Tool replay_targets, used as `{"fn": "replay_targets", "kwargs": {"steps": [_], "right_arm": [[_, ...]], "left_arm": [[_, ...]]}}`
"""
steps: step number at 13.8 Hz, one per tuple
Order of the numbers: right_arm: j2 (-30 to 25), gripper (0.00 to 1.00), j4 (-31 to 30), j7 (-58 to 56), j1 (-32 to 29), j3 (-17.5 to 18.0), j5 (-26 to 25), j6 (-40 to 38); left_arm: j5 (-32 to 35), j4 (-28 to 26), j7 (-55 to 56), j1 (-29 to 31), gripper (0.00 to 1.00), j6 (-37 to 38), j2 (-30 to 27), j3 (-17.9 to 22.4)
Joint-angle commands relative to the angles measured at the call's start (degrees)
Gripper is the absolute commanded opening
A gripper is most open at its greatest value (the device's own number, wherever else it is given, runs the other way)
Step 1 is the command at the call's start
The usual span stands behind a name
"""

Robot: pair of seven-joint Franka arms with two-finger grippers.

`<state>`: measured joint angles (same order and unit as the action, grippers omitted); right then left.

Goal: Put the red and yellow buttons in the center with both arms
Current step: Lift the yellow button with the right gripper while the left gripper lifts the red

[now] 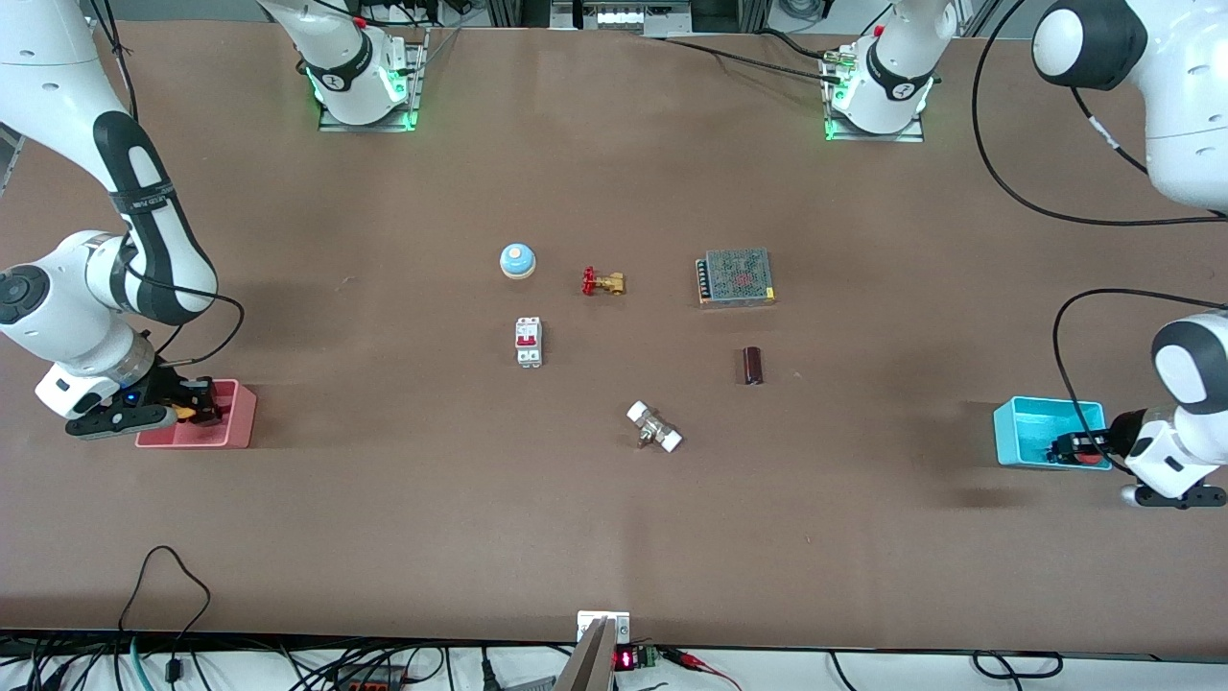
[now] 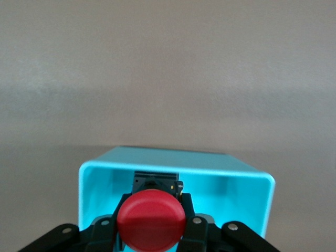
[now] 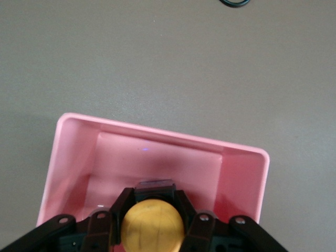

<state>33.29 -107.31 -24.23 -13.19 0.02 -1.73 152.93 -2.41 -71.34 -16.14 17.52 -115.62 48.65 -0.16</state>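
Note:
My left gripper [image 1: 1082,451] is shut on the red button [image 2: 150,219], which also shows in the front view [image 1: 1089,457], and holds it over the cyan bin [image 1: 1031,417] at the left arm's end of the table. My right gripper [image 1: 197,408] is shut on the yellow button [image 3: 153,224], seen in the front view [image 1: 184,414] too, over the pink bin [image 1: 230,427] at the right arm's end. The brown tabletop centre [image 1: 624,365] lies between the two bins.
Around the centre lie a blue-and-white bell [image 1: 517,260], a brass valve with a red handle [image 1: 602,282], a white circuit breaker [image 1: 529,342], a metal power supply [image 1: 736,276], a dark cylinder [image 1: 752,366] and a white-ended fitting [image 1: 654,428].

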Motion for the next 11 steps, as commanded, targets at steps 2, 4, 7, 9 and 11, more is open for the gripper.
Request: {"fn": "replay_targets", "kwargs": {"steps": [2, 4, 7, 9, 11], "right_arm": [[-0.24, 0.3, 0.7, -1.7, -0.96, 1.3, 1.11, 0.09], [-4.53, 0.3, 0.61, -2.31, -1.4, 2.7, 1.29, -5.23], [-13.75, 0.3, 1.83, -1.53, -1.13, 4.02, 1.55, -21.22], [-18.07, 0.3, 2.72, 5.89, -0.78, 7.17, 3.21, -30.46], [-20.36, 0.3, 1.5, 17.84, -0.61, 13.31, 2.7, -32.87]], "left_arm": [[1.01, -1.87, -1.18, 0.24, 0.38, 8.02, -6.1, -0.28], [1.1, -3.36, -0.39, -0.47, 0.36, 13.37, -9.87, -0.28], [1.1, -8.79, -0.04, -0.47, 0.35, 16.39, -14.89, -0.63], [1.01, -13.71, 0.66, -0.47, 0.34, 15.87, -17.0, -1.07], [0.92, -16.62, 3.2, -0.82, 0.34, 15.16, -18.41, -3.17]]}}
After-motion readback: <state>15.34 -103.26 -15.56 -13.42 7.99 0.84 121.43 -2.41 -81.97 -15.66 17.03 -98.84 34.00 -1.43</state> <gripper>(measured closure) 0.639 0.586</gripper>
